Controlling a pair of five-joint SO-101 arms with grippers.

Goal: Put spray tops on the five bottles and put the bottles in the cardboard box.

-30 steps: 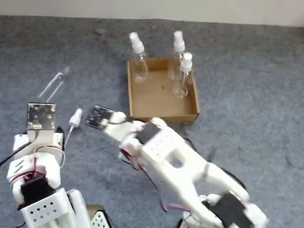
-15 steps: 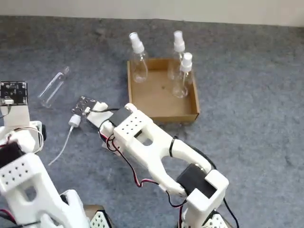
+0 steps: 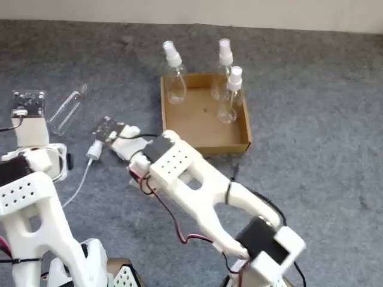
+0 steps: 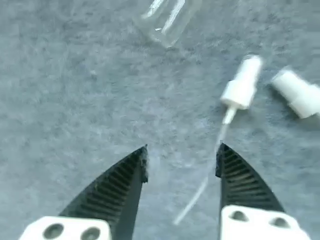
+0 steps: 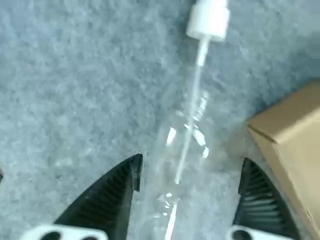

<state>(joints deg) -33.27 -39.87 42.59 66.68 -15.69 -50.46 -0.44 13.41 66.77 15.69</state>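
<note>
The cardboard box (image 3: 239, 145) stands at mid table with three capped bottles (image 3: 229, 95) upright at its back. An uncapped clear bottle (image 3: 64, 111) (image 4: 167, 20) lies to the left on the carpet. Beside it lies a loose spray top (image 3: 94, 149) (image 4: 242, 87) with a long tube. My left gripper (image 4: 182, 155) hovers open just above that tube. My right gripper (image 5: 191, 162) is open over another lying bottle (image 5: 172, 200) near the box corner (image 5: 285, 135). A spray top (image 5: 208, 20) sits at this bottle's end, its tube along the bottle.
Grey carpet covers the table. The right arm (image 3: 179, 170) stretches across the middle toward the left. The left arm (image 3: 33, 179) stands at the left edge. A second white cap (image 4: 297, 97) lies close to the loose spray top.
The left arm has shifted only a little, staying near the lying uncapped bottle. The right arm has reached farther left, past the box's front corner. Bottles and spray top have not moved.
</note>
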